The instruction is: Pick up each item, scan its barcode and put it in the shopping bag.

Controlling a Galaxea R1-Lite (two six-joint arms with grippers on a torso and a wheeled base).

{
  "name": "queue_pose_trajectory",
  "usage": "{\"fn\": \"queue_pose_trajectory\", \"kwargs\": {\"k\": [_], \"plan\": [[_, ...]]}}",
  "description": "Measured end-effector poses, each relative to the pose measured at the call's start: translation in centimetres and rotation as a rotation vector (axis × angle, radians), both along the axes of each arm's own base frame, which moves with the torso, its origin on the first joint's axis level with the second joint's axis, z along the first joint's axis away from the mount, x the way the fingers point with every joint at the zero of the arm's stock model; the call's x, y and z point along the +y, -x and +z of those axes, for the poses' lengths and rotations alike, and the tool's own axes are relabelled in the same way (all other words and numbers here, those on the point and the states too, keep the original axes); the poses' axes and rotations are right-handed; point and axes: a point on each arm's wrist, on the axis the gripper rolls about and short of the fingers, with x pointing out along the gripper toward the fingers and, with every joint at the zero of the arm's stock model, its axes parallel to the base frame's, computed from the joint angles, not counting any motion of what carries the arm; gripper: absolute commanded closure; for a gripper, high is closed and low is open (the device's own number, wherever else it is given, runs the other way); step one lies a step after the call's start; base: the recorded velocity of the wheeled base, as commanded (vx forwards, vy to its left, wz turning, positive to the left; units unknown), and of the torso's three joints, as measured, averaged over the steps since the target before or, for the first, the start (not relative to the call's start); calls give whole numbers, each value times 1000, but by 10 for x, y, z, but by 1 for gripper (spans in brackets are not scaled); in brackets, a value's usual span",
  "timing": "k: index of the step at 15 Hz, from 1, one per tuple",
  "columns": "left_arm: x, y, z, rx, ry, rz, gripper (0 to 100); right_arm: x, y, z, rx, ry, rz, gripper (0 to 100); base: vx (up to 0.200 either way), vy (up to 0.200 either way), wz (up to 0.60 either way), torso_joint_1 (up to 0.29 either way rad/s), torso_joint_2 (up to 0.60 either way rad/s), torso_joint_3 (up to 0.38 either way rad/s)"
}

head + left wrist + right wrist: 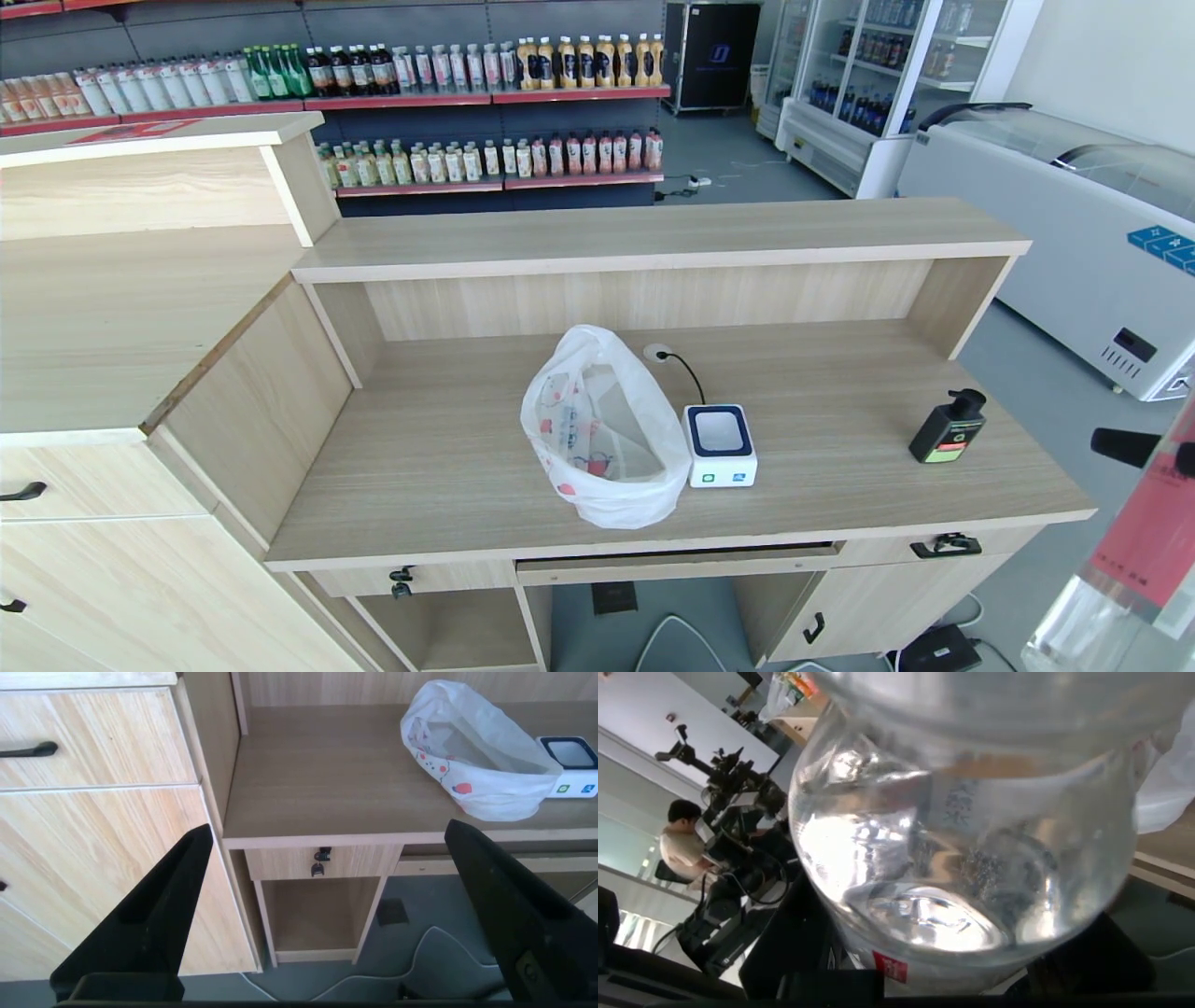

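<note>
Bottle point(1137, 551) — clear, pink-labelled — tight in right hand point(1153, 453); left hand point(329, 831) wide open

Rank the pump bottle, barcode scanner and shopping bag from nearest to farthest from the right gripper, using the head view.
1. Black pump bottle, right end of the counter.
2. Barcode scanner, counter's middle.
3. Shopping bag, just left of the scanner.

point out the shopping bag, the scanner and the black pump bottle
shopping bag point(616, 509), head view, front wall near its base
scanner point(719, 433), head view, its glass window
black pump bottle point(948, 437), head view, its body
</note>
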Motion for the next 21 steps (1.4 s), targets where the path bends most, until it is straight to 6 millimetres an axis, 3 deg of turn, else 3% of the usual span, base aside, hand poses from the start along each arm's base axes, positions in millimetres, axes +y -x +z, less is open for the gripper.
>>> {"fn": "queue_pose_trajectory", "kwargs": {"k": [21], "plan": [[0, 0, 0, 0, 0, 0, 0, -4, 1, 1, -16, 5, -42, 100, 0, 0, 0, 0, 0, 0]]}}
